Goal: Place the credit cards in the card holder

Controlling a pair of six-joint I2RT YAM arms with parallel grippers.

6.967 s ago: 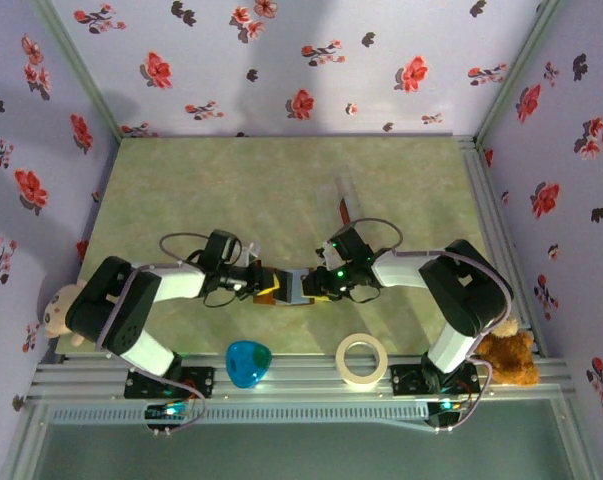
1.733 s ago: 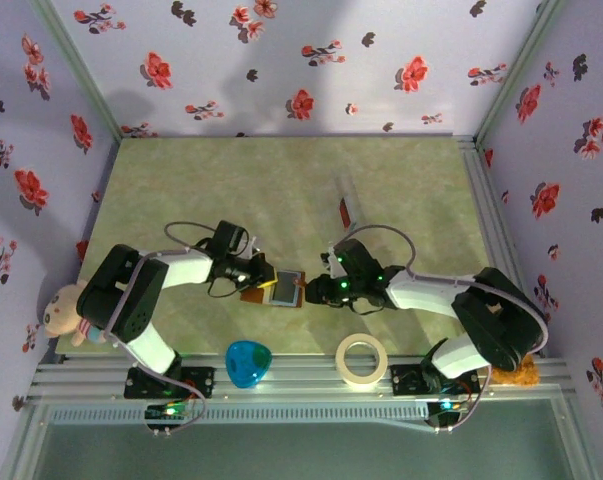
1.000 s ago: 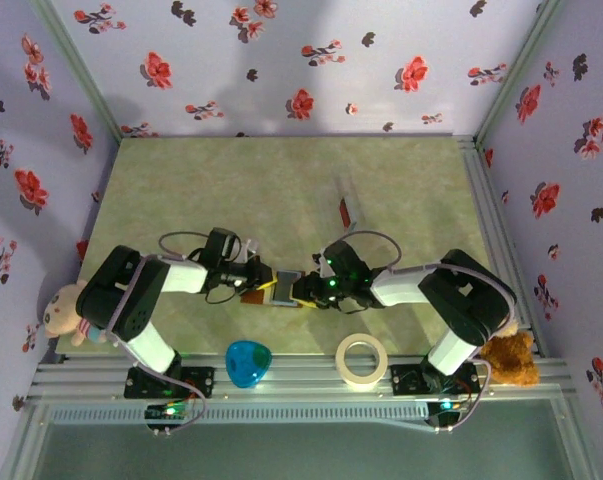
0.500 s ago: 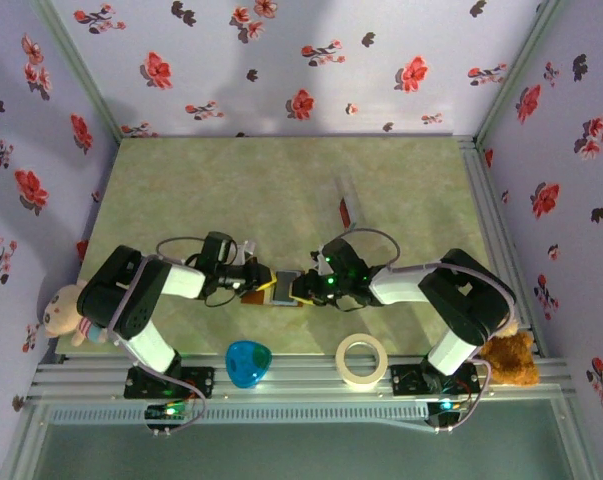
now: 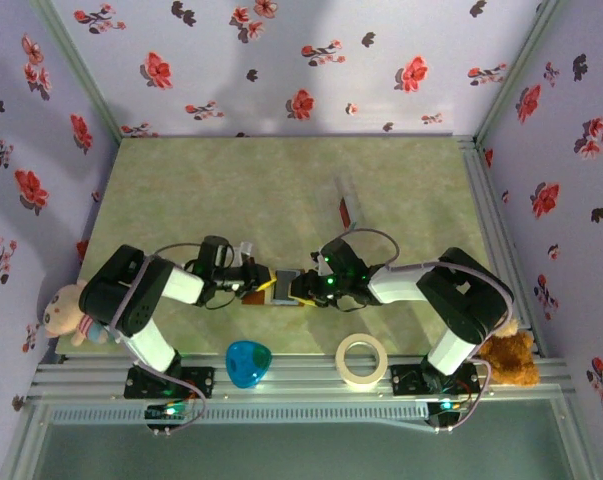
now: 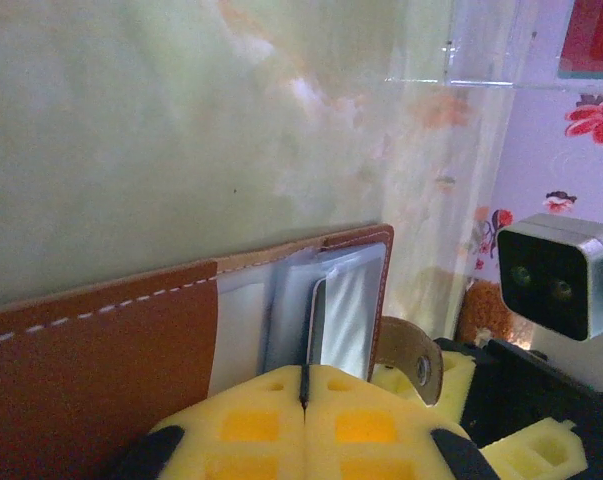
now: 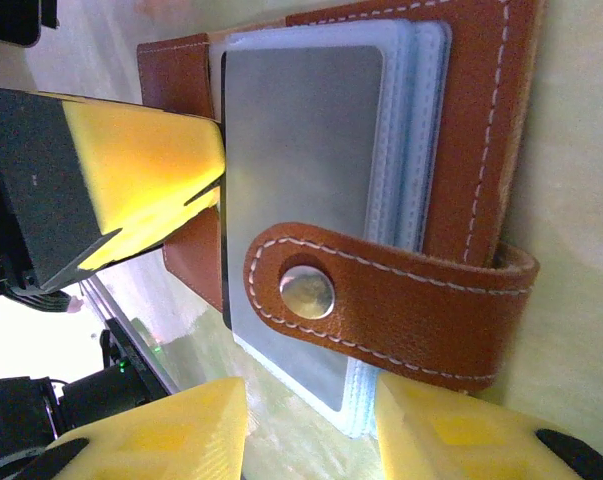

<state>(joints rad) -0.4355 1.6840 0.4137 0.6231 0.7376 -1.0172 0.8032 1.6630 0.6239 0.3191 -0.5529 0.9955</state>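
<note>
The brown card holder (image 5: 279, 286) lies open on the table between both grippers. My left gripper (image 6: 304, 372) is shut on a thin dark credit card (image 6: 314, 320), held edge-on, its far end among the holder's clear sleeves (image 6: 281, 310). In the right wrist view that grey card (image 7: 301, 190) lies flat on the sleeves, under the closing tab (image 7: 381, 300) with its metal snap. My right gripper (image 7: 306, 430) stands open at the holder's tab end, its fingers (image 7: 461, 435) either side of the sleeves' edge. A red card (image 5: 346, 210) stands in the clear stand farther back.
A blue object (image 5: 248, 362) and a tape roll (image 5: 362, 360) lie near the front edge. Soft toys sit at the front left (image 5: 61, 310) and front right (image 5: 506, 355). The clear stand (image 6: 481, 60) is beyond the holder.
The left gripper has stayed nearly in place with the card. The right gripper has stayed at the holder's tab end, and its fingers have shifted a little.
</note>
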